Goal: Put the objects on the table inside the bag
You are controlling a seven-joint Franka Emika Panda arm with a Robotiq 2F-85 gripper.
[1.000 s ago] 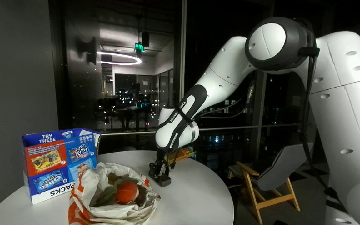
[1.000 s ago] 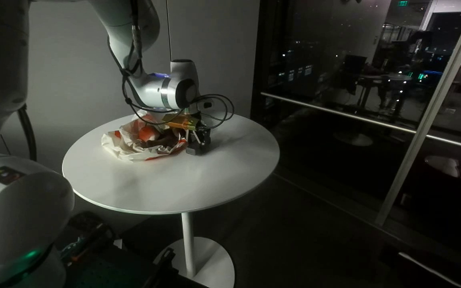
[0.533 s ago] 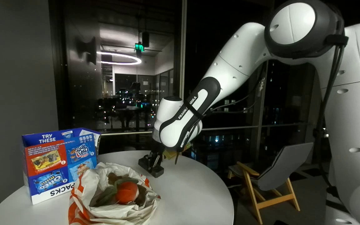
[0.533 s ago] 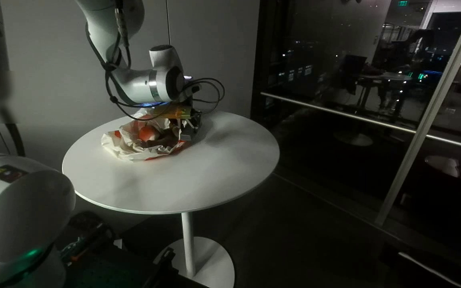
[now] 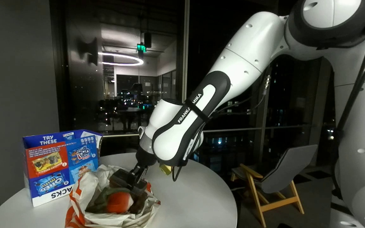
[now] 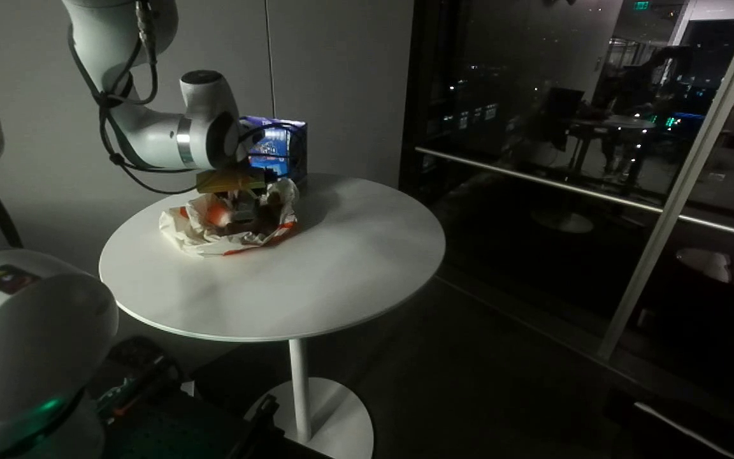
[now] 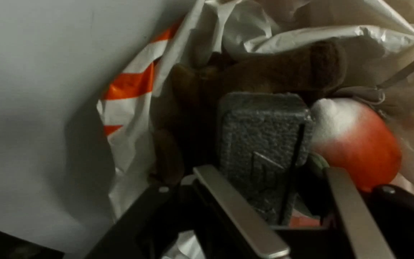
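Note:
The white and orange-red plastic bag (image 5: 81, 204) lies open on the round table; it also shows in the wrist view (image 7: 129, 88). Inside it are an orange-red and white ball (image 5: 118, 202), a brown plush thing (image 7: 264, 73) and a grey-green item partly hidden. My gripper (image 5: 135, 177) is over the bag mouth, tilted, with its fingers shut on a dark grey block (image 7: 257, 122). The block also shows in both exterior views (image 5: 120, 179) (image 6: 246, 211). It is low in the opening, above the brown plush and beside the ball. Whether it touches them I cannot tell.
A blue snack box (image 5: 48, 171) stands behind the bag; it also shows in an exterior view (image 6: 271, 150). The white round table (image 6: 316, 287) has its edge in front. A grey chair (image 5: 284, 171) stands beyond the table, by dark windows.
My gripper rose with the block from beside the bag, then moved over the bag mouth and tilted down into it. The bag and ball have shifted slightly. The snack box came into sight in an exterior view.

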